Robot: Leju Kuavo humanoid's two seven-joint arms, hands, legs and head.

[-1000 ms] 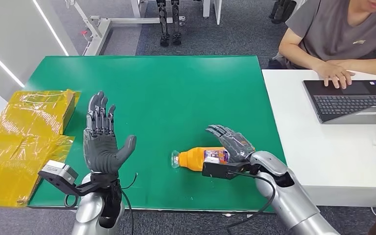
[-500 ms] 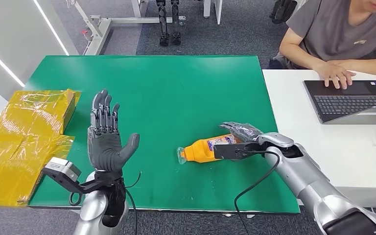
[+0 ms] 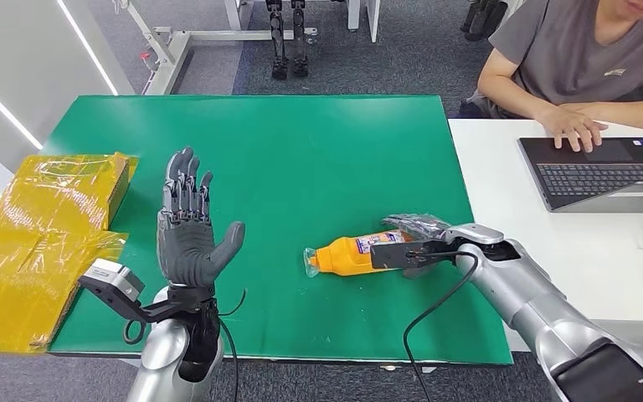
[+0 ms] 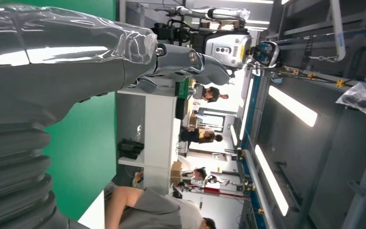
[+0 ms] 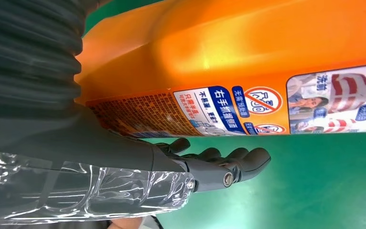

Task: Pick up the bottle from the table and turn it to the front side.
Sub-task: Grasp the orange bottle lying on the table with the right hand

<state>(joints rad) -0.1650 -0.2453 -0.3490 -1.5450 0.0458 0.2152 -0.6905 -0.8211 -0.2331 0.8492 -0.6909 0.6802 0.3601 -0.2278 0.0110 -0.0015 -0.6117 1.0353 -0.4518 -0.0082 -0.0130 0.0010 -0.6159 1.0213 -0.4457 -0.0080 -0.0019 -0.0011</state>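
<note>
**Reaching the bottle, not yet lifting it**

Standing by the green table, I read the job as barely begun. At the far left lie yellow wrapped packages, untouched and well apart from the action. Next comes the left hand, raised upright above the near edge of the table, palm turned inward, fingers spread and holding nothing; it looks ready to receive or steady something.

Further right, the orange bottle lies on its side on the green surface, cap pointing toward the left hand, label end toward the right hand. That hand is at the label end, fingers held open along the bottle's far side. In the right wrist view the bottle lies right against the palm while the dark fingers extend alongside with green showing around them, so the grasp is not yet closed.

On the white desk at the right, a person types on a laptop, uninvolved.

My judgement: the approach is done; securing the grip, lifting, and turning the bottle to its front remain.
</note>
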